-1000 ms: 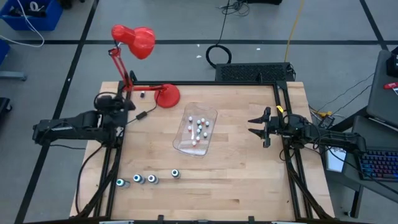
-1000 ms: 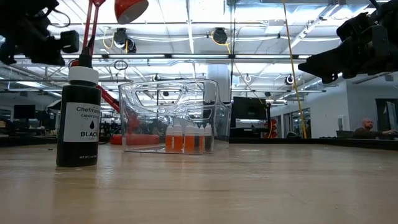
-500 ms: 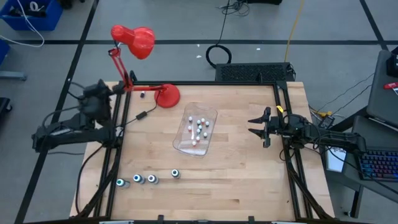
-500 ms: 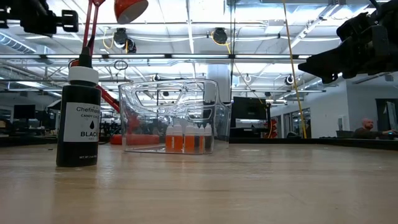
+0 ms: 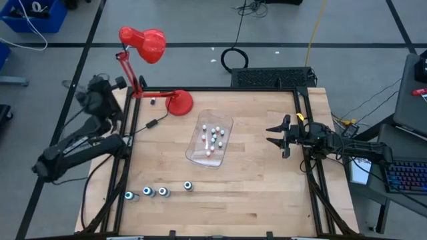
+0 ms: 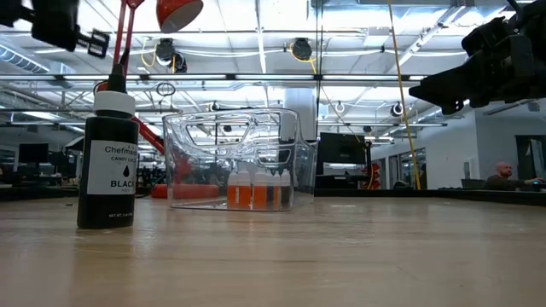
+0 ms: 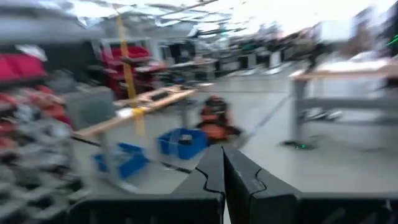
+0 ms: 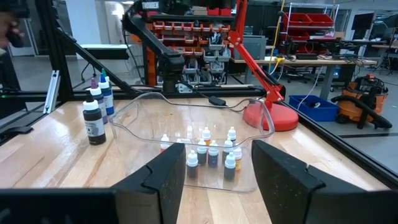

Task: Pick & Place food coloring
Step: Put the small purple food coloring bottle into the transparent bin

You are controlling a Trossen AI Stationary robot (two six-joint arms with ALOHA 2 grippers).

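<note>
The food coloring stands in two groups. Several tiny white-topped bottles (image 5: 213, 137) are upright inside a clear plastic tub (image 5: 200, 155) at mid-table, some of them orange-red (image 8: 211, 155). Several larger dark bottles with teal-white tops (image 5: 155, 192) stand in a row near the near-left corner; one labelled black (image 6: 107, 162) fills the low view's left. My left gripper (image 5: 90, 93) is shut (image 7: 222, 165) and raised beyond the table's left edge, pointing away into the room. My right gripper (image 5: 272, 135) hangs open at the right side, facing the tub (image 8: 217, 155).
A red desk lamp (image 5: 150, 45) stands with its base (image 5: 179, 102) at the far-left of the table, and its cord (image 5: 150, 123) trails toward the left rail. Dark frame rails (image 5: 303, 127) run along both sides. Bare wood lies between the tub and the right gripper.
My left arm has swung up and away from the table's left edge, turning toward the far-left corner until the gripper points out into the room. The right arm, the bottles and the tub have stayed put.
</note>
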